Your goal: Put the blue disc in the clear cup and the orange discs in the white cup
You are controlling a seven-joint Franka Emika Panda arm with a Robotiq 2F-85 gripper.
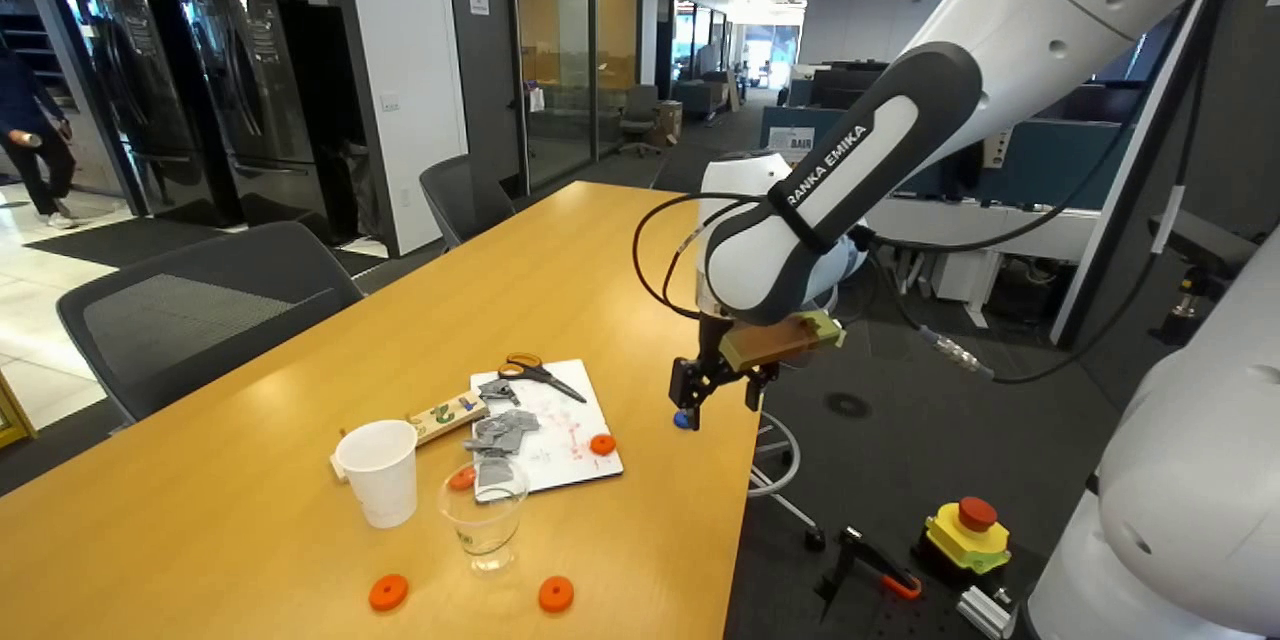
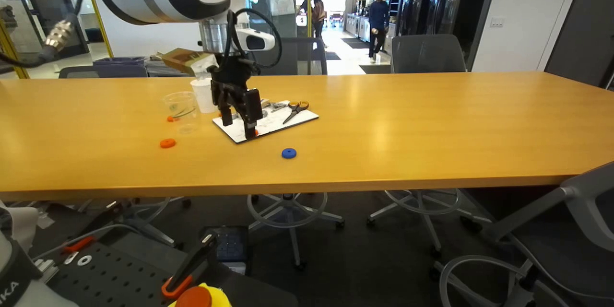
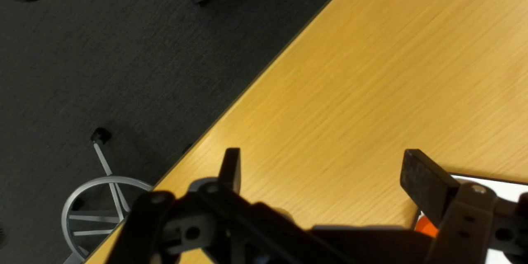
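Office worktop [image 2: 431,120]: hand [image 3: 321,169] spread wide, nothing between; blue disc [image 2: 289,153] lies flat near one long edge. Likely light, stiff, maybe slippery; best pinched low, across its rim.

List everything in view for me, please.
table: one, yellowish, all views
board: one, white, on table
blue disc: one, blue, on table
orange discs: four, orange, one on board, three on table
white cup: one, white, on table
clear cup: one, transparent, beside white cup
scissors: one, black and orange, on board
scraps: several, grey, on board
wooden strip: one, tan, at board edge
chairs: several, grey, around table
stop button: one, red and yellow, by robot base
clamps: two, black and orange, by robot base
people: at least two, one in dark blue, background
gripper: one, black, open above table
arm: one, mostly white, over table
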